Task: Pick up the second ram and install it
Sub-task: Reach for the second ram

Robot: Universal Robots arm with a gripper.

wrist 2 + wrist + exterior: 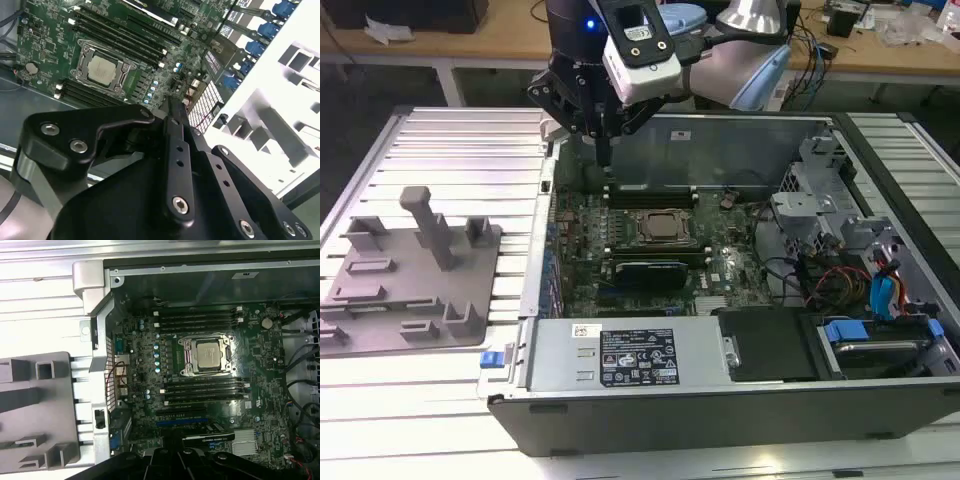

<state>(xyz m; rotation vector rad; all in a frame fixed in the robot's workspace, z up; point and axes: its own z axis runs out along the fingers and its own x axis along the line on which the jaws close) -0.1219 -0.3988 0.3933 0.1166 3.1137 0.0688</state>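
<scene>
Hovering over the dark memory slots (197, 319) beside the square silver processor (207, 354), the black gripper (606, 157) has jaws pressed together, seemingly empty, and whether the light, stiff, fragile second ram, best pinched by its edges, sits there I cannot tell.

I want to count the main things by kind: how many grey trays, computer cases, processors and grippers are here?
grey tray: 1
computer case: 1
processor: 1
gripper: 1
Total: 4
</scene>
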